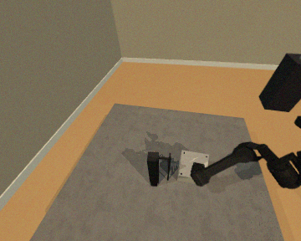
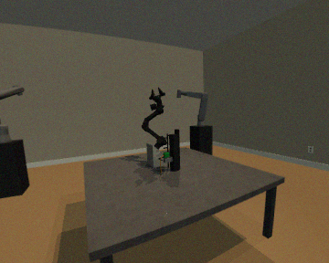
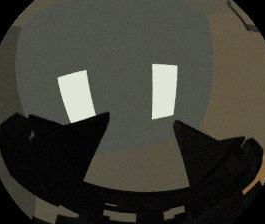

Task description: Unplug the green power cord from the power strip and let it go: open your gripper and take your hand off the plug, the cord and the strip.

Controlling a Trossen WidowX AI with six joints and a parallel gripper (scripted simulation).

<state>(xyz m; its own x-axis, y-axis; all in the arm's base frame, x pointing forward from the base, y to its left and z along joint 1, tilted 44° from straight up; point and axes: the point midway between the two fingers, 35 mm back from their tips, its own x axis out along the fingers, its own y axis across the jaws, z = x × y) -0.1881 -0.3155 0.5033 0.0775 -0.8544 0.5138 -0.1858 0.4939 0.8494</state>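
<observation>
Your gripper (image 2: pixel 157 93) is parked high above the table (image 2: pixel 208 192), pointing up at the ceiling, fingers spread wide with nothing between them. The wrist view confirms it: only ceiling and two bright light panels (image 3: pixel 164 91) show in the gap. My read is that this is a neutral pose, well apart from everything on the table, so the approach isn't started. The work cluster sits near the arm's base: a tall black block (image 2: pixel 175 150), which I take to be the power strip standing on end, just beside a light grey plate (image 1: pixel 193 164) and some thin dark uprights (image 1: pixel 170 166). The green plug (image 2: pixel 166 155) shows in the exterior view only, a small green spot low against the black block on the side facing the plate. It looks seated, but it's too small to be sure. I can't make out the cord itself in any view. From the top camera the arm (image 1: pixel 228 163) overhangs the plate and the green is hidden.
</observation>
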